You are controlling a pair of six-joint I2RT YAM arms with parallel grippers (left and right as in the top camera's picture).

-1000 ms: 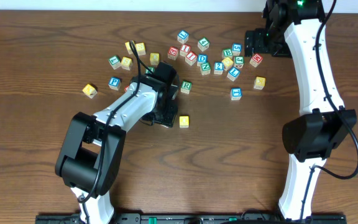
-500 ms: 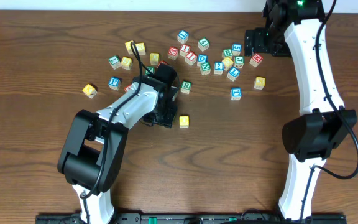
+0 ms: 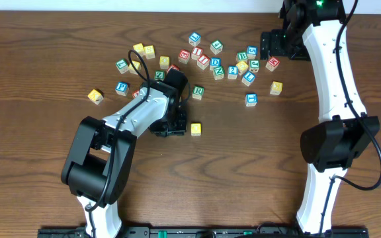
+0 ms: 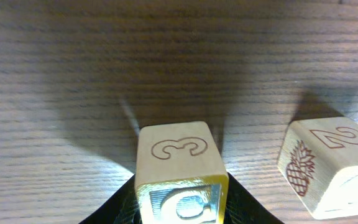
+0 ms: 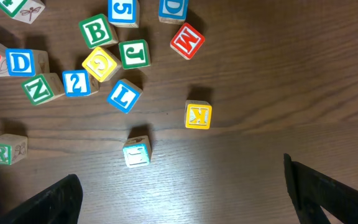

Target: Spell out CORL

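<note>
Here the left fingers (image 4: 118, 210) stand narrow, one against each side of a yellow cube (image 4: 179, 155). It looks like a grip, though I cannot tell how firm it is. This cube rests on the worktop (image 4: 55, 74) on the robot's side of the R cube (image 3: 198, 92), a little to its left. I judge that such a cube is light, stiff and not fragile. Its smooth wood may slip or turn if it is taken by the corners, so two opposite flat faces are the best hold. One plain wooden face carries a carved 3, and the yellow-framed face shows a round letter, C or O; I cannot read which. A second yellow cube (image 3: 196, 129) lies just beside it, also nearer the robot than the R cube. The L cube (image 5: 124, 95) lies to the right of the R cube, where the right fingers (image 5: 48, 199) hang wide apart and hold nothing.
</note>
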